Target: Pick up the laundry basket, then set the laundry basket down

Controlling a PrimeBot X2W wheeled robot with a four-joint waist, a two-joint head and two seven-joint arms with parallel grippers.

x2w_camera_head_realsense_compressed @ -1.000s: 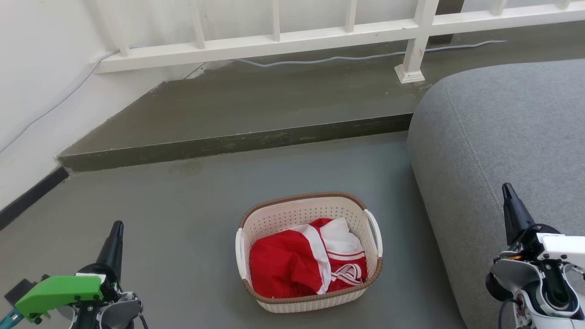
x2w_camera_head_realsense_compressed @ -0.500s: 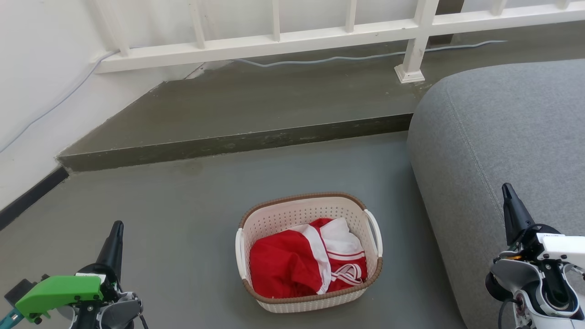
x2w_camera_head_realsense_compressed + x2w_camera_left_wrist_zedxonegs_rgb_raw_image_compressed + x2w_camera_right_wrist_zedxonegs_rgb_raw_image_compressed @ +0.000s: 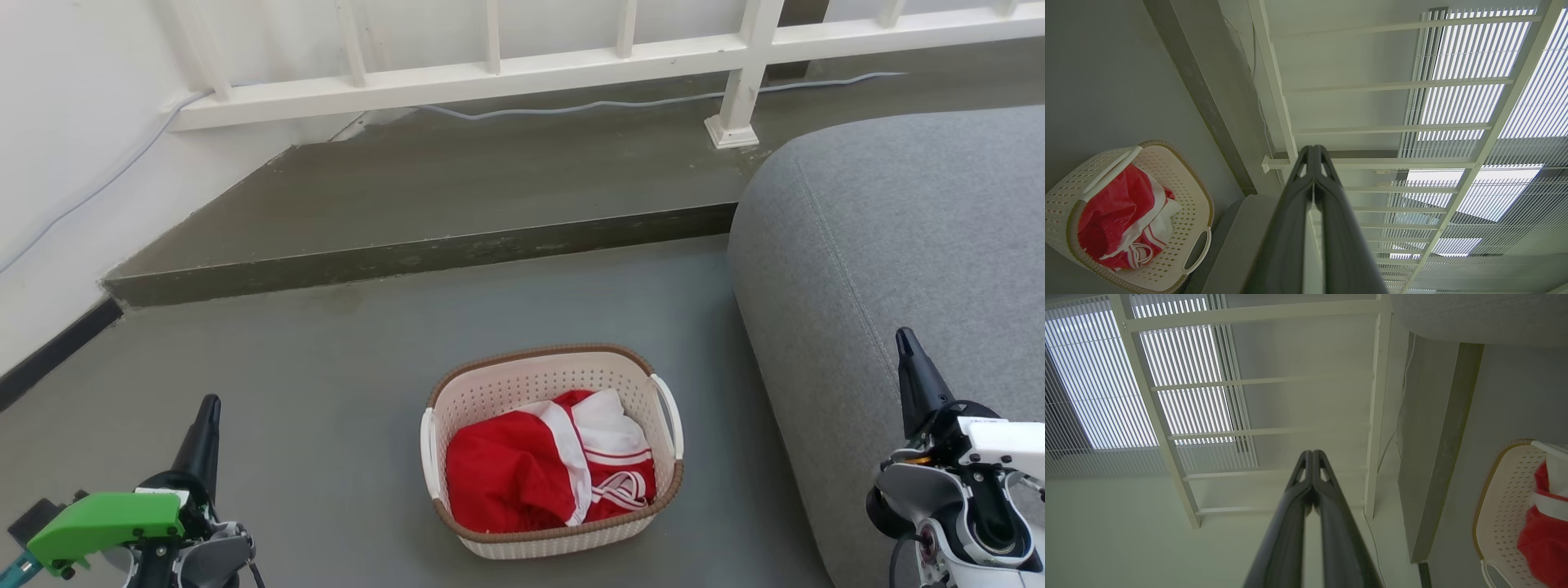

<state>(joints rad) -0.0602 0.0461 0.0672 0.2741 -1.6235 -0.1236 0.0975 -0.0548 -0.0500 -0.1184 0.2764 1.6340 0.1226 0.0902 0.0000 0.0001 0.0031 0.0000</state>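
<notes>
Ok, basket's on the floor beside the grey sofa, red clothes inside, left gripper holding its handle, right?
Not the last part: the head view shows the left gripper apart from the basket, holding nothing. The basket is on the floor beside the grey sofa, red clothes inside.

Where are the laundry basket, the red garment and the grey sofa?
laundry basket [image 3: 535,382]: head view, on its far inner wall.
red garment [image 3: 498,474]: head view, on the middle of the red cloth.
grey sofa [image 3: 898,229]: head view, on its top surface.
</notes>
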